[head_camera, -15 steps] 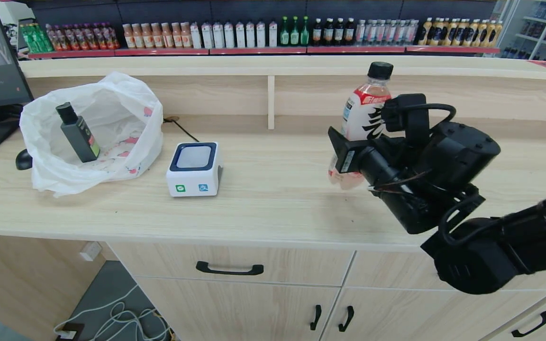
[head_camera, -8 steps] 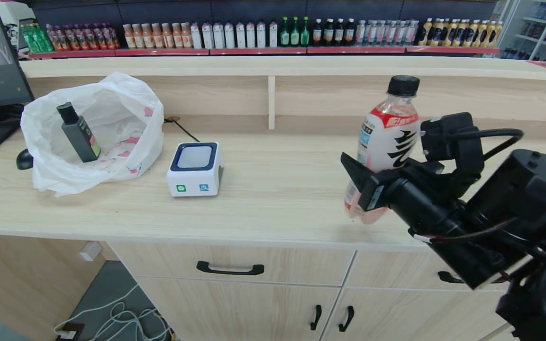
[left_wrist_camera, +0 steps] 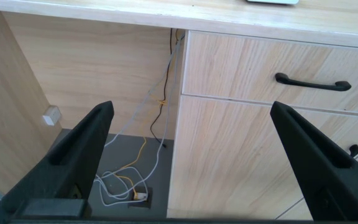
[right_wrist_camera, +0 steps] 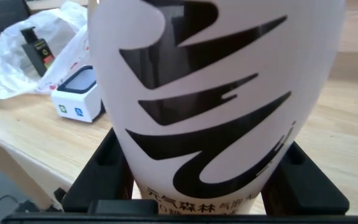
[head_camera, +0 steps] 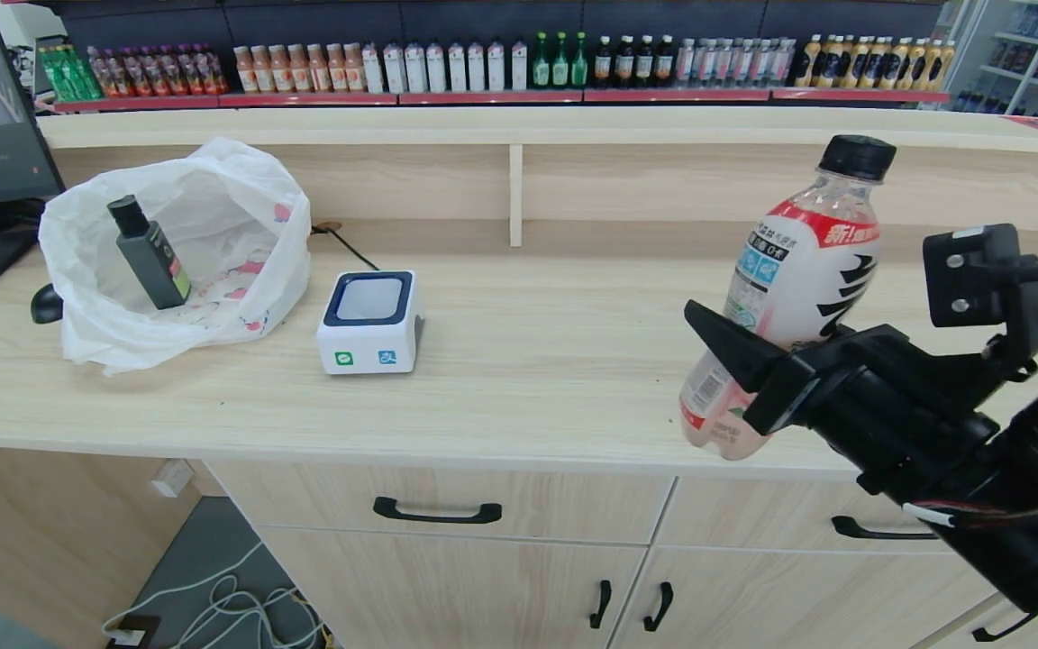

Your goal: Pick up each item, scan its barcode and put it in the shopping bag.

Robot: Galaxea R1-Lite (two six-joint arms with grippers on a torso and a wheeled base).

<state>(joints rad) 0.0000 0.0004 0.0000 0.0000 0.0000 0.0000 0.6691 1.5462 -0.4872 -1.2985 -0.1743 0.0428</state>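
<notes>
Head view: the right gripper [head_camera: 780, 356] grips a pink drink bottle [head_camera: 803, 261]. Over the last second the bottle has come toward the robot, tilting. Pickup looks done, and the scan is next. The scanner [head_camera: 368, 320] sits well apart to the left, beside the shopping bag [head_camera: 249, 216].

Left wrist view: the left gripper [left_wrist_camera: 191, 162] gapes wide and empty below the counter.

Right wrist view: the bottle's label faces the camera.

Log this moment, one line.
right gripper shut on drink bottle, right of scanner | shopping bag holds dark bottle | left gripper open
</notes>
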